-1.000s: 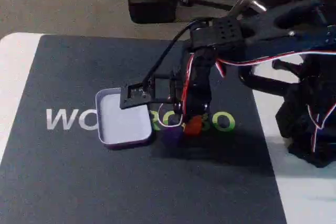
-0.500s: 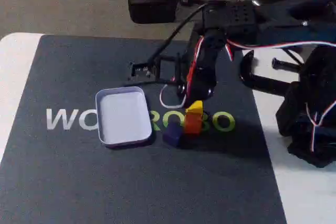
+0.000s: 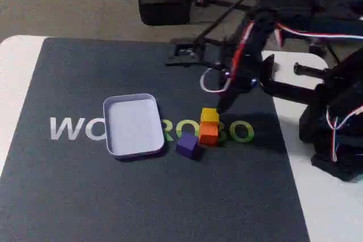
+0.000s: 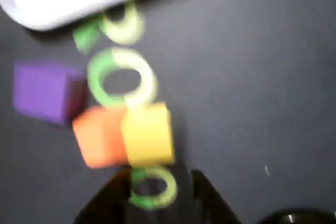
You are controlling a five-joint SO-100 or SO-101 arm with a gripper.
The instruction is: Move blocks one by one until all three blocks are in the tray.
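**Still, a cluster that could scatter**

The tray [image 3: 134, 124] sits bare on the dark mat [image 3: 85, 196]. Yellow block [image 3: 210, 115] rests against orange block [image 3: 209, 132], purple block [image 3: 187, 144] beside. The tool [image 4: 159, 182], fingers apart and holding nothing, could knock them apart.

The yellow block [image 3: 210, 115] sits against the orange block [image 3: 209, 133], purple block [image 3: 187, 144] beside the tray [image 3: 114, 144].
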